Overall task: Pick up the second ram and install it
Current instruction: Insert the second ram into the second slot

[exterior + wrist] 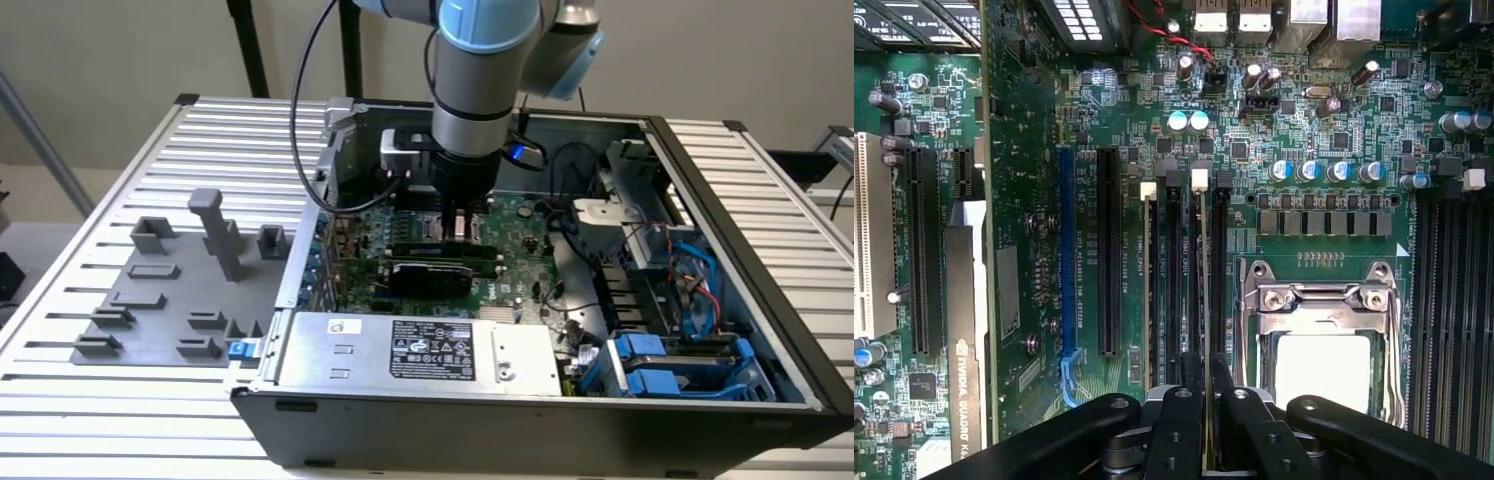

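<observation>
- The second ram [1206, 330] is a thin green stick. In the wrist view it shows edge-on as a pale line running out from between the fingers.
- The gripper [1207, 372] has its two black fingers [1189, 400] squeezed almost together, with the stick pinched between them.
- The stick sits right along one of the long memory slots [1172, 290], lined up with them. I cannot tell if it is pushed all the way in.
- Small white clips [1200, 178] sit at the far ends of two of these slots.
- Just beside the slots is the shiny metal frame of the chip socket [1322, 300], with a pale square in its middle.
- On the other side of the slots are a long black slot and a blue slot [1066, 270].
- All of this sits on the big green motherboard [1334, 150] (it is covered with tiny round silver cans).
- In the exterior view the arm reaches straight down into the open computer case [747, 200], and the gripper is low over the board.
- Near the gripper lies a long black-topped card [430, 272], and nearer the camera is a grey metal power box [400, 350] with a label.
- On the exterior view's left, outside the case, a grey tray [160, 290] with little holders rests on the ribbed metal table [80, 420].
</observation>
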Robot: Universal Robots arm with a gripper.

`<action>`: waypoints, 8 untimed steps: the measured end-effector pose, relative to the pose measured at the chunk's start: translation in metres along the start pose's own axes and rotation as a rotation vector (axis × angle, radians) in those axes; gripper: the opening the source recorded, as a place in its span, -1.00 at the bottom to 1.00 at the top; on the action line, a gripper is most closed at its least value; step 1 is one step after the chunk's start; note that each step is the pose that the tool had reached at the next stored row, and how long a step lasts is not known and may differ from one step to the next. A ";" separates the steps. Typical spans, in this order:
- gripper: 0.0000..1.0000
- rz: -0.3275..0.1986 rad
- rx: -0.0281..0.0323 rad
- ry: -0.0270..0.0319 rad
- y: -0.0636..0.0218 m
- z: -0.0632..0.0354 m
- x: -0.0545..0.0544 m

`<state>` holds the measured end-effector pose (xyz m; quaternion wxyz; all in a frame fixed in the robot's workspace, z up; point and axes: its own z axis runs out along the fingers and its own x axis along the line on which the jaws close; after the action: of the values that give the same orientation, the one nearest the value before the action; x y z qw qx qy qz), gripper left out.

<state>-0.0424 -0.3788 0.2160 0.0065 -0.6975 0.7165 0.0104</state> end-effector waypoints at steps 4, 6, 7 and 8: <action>-0.58 0.000 0.0001 -0.0003 0.0000 -0.0002 0.000; -0.58 0.000 0.0002 -0.0004 0.0000 -0.0034 0.000; -0.58 0.000 0.0001 -0.0003 0.0000 -0.0059 0.000; -0.58 0.000 0.0001 -0.0002 0.0001 -0.0084 0.000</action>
<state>-0.0425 -0.3787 0.2245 0.0066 -0.6974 0.7165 0.0104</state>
